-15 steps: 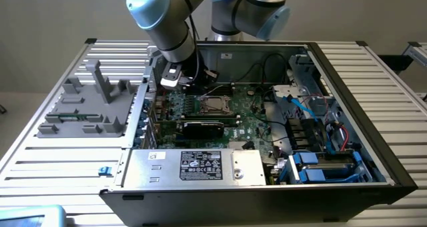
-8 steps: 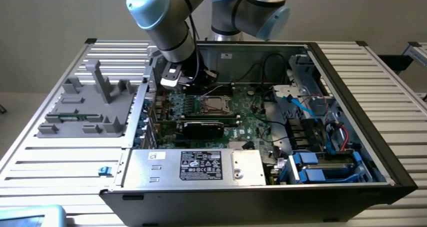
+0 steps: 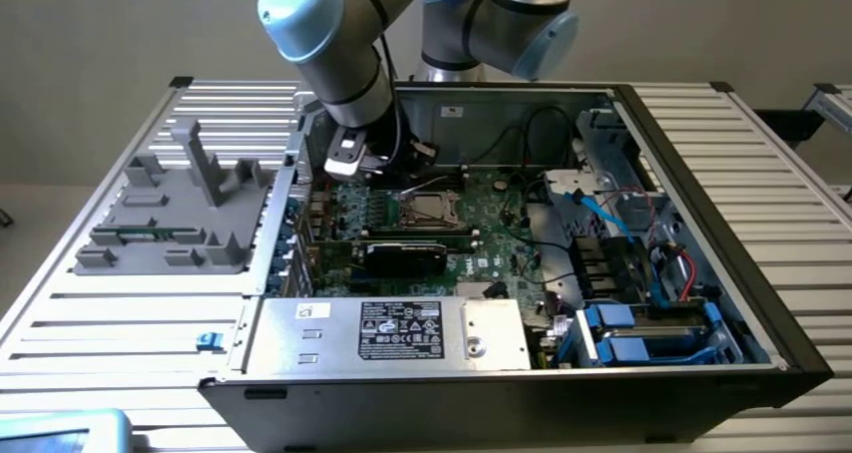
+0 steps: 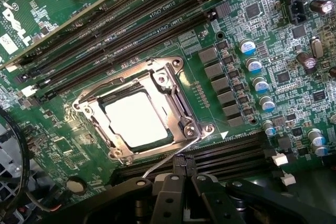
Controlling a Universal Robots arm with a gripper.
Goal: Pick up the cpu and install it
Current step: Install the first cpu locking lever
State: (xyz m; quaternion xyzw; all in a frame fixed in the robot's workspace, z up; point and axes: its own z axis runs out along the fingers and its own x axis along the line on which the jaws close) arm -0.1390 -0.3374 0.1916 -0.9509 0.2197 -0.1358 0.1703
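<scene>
- Here, inside an open computer case (image 3: 745, 273), the single arm (image 3: 349, 69) reaches down over the green motherboard (image 3: 513, 228) and holds its gripper (image 4: 185, 164) low, close to the board.
- The gripper's two fingers are pressed together with no gap between them. Nothing is pinched there: the grip looks empty.
- The cpu (image 4: 137, 117) is not in the fingers. Its bright square top shows flat inside the socket (image 4: 173, 66), ringed by the socket's metal frame, and by the look of it the chip is already seated.
- The relation that counts: in the wrist view the cpu lies just ahead of the closed fingertips, beyond the socket's near edge — near, but apart.
- The chip is square, so it has no long axis. Its edges sit skewed to the line of the fingers rather than square-on.
- A thin wire lever (image 4: 170, 157) runs from the socket's near corner back towards the fingers. It is not latched; whether it touches them cannot be told.
- Black memory slots (image 4: 131, 24) run along the socket's far side, and more (image 4: 231, 153) lie between socket and gripper.
- In the exterior view the cpu (image 3: 433, 210) shows near the middle of the board, just below the arm's wrist.
</scene>
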